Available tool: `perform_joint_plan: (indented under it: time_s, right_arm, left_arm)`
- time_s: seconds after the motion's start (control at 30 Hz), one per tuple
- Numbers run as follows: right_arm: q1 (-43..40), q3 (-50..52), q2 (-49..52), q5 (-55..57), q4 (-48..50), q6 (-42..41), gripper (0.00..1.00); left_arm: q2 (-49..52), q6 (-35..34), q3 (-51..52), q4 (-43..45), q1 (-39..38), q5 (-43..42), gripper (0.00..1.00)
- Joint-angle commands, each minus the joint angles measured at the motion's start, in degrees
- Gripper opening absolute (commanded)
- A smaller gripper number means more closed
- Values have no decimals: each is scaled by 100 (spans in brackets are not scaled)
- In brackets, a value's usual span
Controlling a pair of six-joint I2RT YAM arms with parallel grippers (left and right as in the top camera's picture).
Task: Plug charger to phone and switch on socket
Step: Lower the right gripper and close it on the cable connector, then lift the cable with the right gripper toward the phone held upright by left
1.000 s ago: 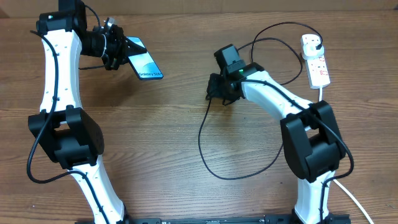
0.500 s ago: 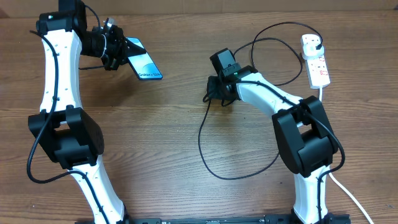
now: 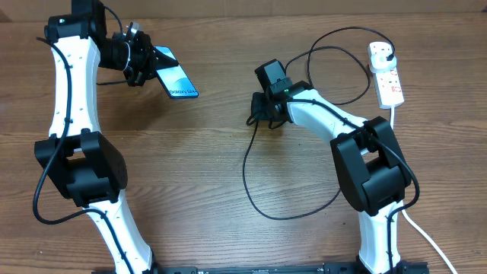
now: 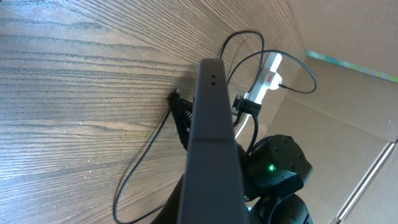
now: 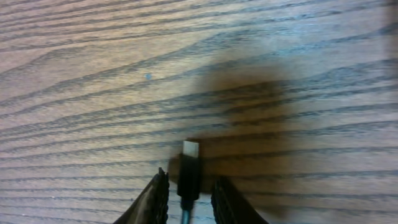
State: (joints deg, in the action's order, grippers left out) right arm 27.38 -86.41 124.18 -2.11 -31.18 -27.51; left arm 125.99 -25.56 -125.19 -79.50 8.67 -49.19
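Since a second ago my right gripper point(image 3: 262, 113) has crept a little leftward across the brown wooden table point(image 3: 190, 167); the left arm has not budged. From the right wrist camera, the right gripper point(image 5: 189, 190) is nearly closed around the long thin black charger cable point(image 3: 247, 175). Its small black connector tip point(image 5: 189, 167) sticks out between the fingers point(image 5: 160, 193), long axis in line with them, pointing away from the wrist and casting a shadow on the wood. My left gripper point(image 3: 144, 62) is clamped on the upper-left end of the slim black-edged smartphone point(image 3: 176, 80), whose long axis runs diagonally, free end aimed toward the right gripper. The left wrist camera sees the smartphone point(image 4: 210, 124) edge-on. At far right lies the white elongated power strip point(image 3: 388, 76), lengthwise up the overhead frame, well apart from both.
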Motion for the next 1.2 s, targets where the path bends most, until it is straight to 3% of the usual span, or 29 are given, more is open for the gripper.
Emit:
perform_joint_plan:
  time_s: [0.0, 0.2, 0.3, 0.6, 0.9, 1.17]
  right_arm:
    - [74, -92, 254, -7, -63, -269, 20]
    - [74, -92, 284, 61, -273, -446, 15]
    - [61, -92, 284, 101, -275, -577, 4]
    - [-61, -111, 63, -175, -389, -682, 4]
    - [-46, -111, -750, -210, -765, -138, 4]
    - [339, -98, -444, 911, -1126, -603, 4]
  left_arm:
    - [-48, -61, -4, 9, -48, -136, 4]
    - [-48, -61, -4, 9, -46, -136, 4]
    - [-48, -63, -4, 9, -46, -136, 4]
    - [-48, -63, -4, 4, -46, -140, 4]
    - [-48, -68, -4, 28, -46, -140, 4]
    - [-48, -85, -4, 48, -46, -140, 4]
